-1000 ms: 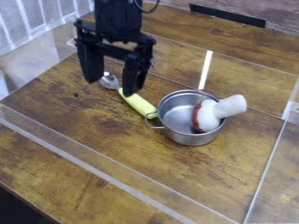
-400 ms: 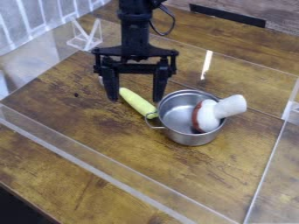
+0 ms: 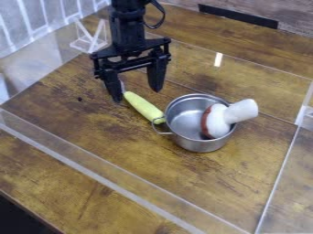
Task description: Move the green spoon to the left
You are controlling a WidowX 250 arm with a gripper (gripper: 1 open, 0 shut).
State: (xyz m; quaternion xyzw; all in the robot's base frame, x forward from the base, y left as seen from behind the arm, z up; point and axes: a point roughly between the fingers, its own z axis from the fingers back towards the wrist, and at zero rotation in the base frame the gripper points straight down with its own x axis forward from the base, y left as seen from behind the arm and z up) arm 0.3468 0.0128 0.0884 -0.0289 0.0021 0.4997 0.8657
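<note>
Low-res pic, soft all over, fine detail lost. Light even and fairly bright, warm tone on the brown wooden plank worktop (image 3: 73,128). Bright glare streak on the clear plastic sheet wall (image 3: 218,60) behind, pale reflections along its edges front & right. Round silver metal pot (image 3: 196,121) shows small highlights on rim, pale silver-grey inside. Black gripper (image 3: 132,88) casts only a faint short shadow underneath; its fingers slightly blurred. Top-left corner washed out, whitish.

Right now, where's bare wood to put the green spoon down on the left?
Bare: the wood left of the gripper, toward the clear wall, and the near-left boards. Crowded: the green spoon lies close beside the silver pot.
</note>
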